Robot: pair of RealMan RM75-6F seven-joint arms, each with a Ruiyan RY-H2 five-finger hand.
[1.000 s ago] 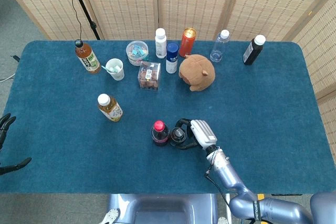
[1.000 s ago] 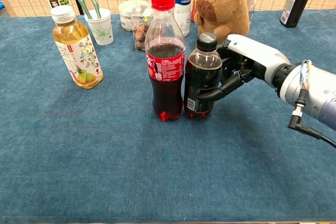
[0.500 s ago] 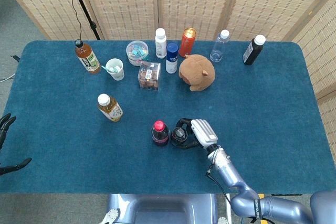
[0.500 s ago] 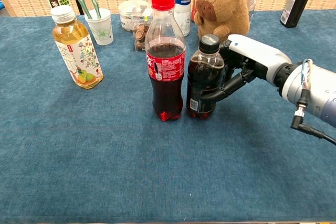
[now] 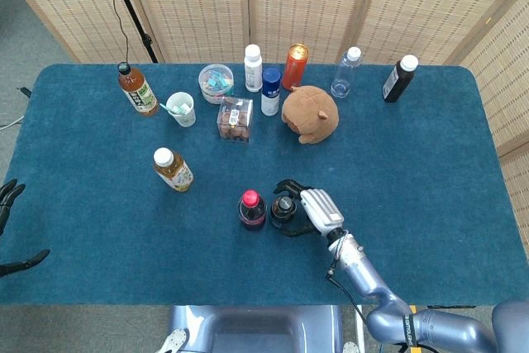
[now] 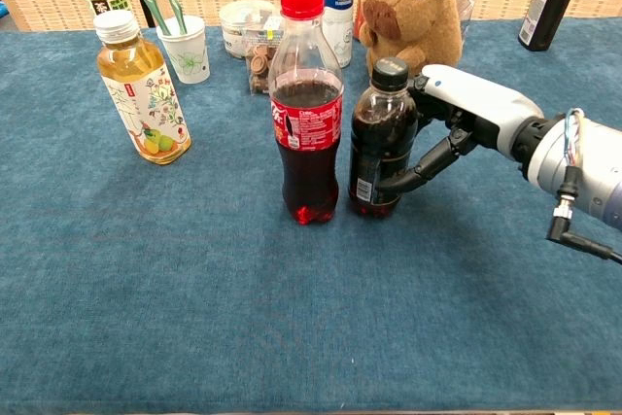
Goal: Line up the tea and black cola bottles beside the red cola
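The red cola bottle stands upright near the table's front middle. The black cola bottle stands upright just to its right, almost touching it. My right hand is at the black cola's right side with its fingers spread loosely around it; one fingertip meets the bottle low down. The tea bottle, with a white cap and yellow tea, stands apart to the left. My left hand hangs off the table's left edge, fingers apart and empty.
At the back stand a dark tea bottle, a cup with spoons, a round tub, a snack box, white and blue bottles, an orange can, a capybara plush, a clear bottle and a dark bottle.
The black cola shifted slightly right and now stands straight. My right hand's fingers have loosened from a wrap around it and spread apart. The left hand has not moved.
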